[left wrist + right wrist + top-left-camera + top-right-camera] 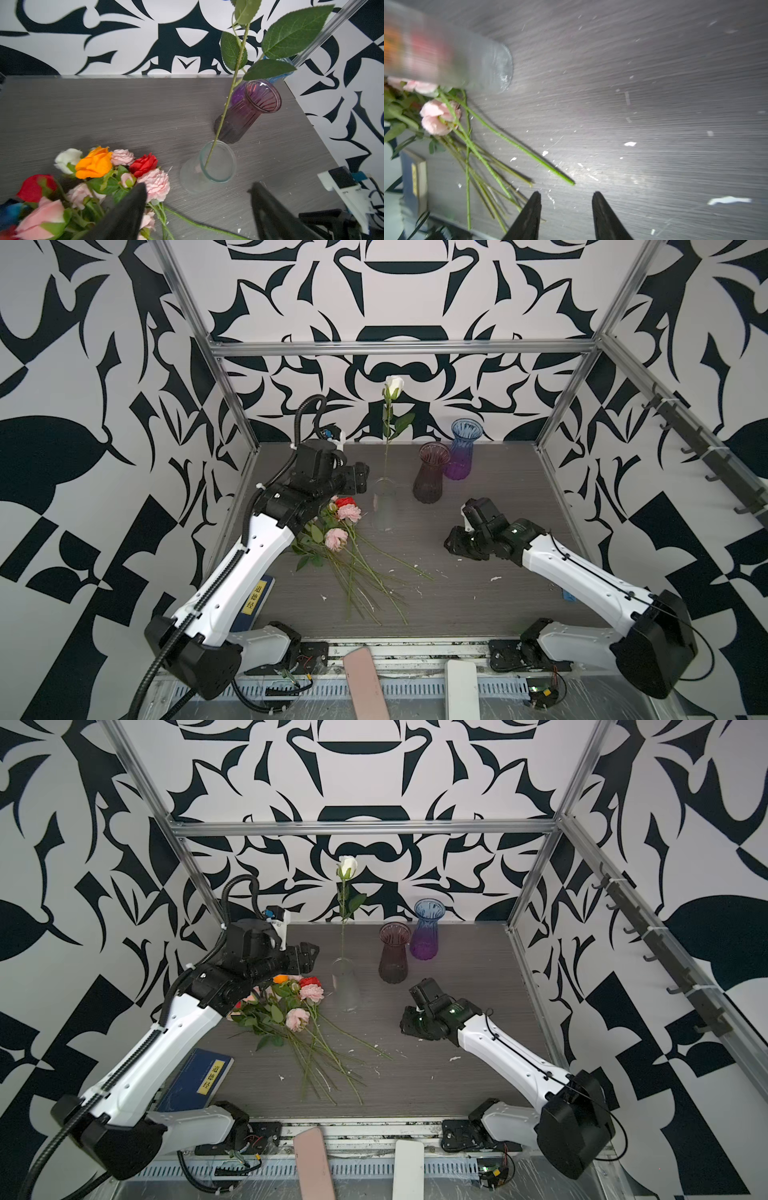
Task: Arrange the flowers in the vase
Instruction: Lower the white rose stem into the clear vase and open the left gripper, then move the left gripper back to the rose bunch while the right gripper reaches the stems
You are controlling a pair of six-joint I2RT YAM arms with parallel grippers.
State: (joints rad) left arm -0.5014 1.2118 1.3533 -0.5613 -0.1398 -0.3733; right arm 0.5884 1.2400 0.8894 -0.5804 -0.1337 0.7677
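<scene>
A clear glass vase point(384, 506) point(345, 986) point(216, 164) stands mid-table, and a white rose point(394, 386) point(347, 866) stands upright in it on a long stem point(228, 97). The other flowers point(340, 531) point(291, 1006) point(99, 166) point(438, 116) lie in a pile left of the vase, red, pink, orange and white, stems fanned toward the front. My left gripper point(359, 483) point(307, 957) point(199, 185) hovers just left of the vase, open wide and empty. My right gripper point(455, 545) point(409, 1021) point(566, 193) hangs low to the vase's right, open, nothing between its fingers.
A dark purple ribbed vase point(432, 472) point(249, 110) and a blue-to-purple vase point(463, 452) stand behind and right of the clear one. A blue book point(197, 1079) lies under the left arm. White flecks litter the table. Metal frame posts edge the workspace.
</scene>
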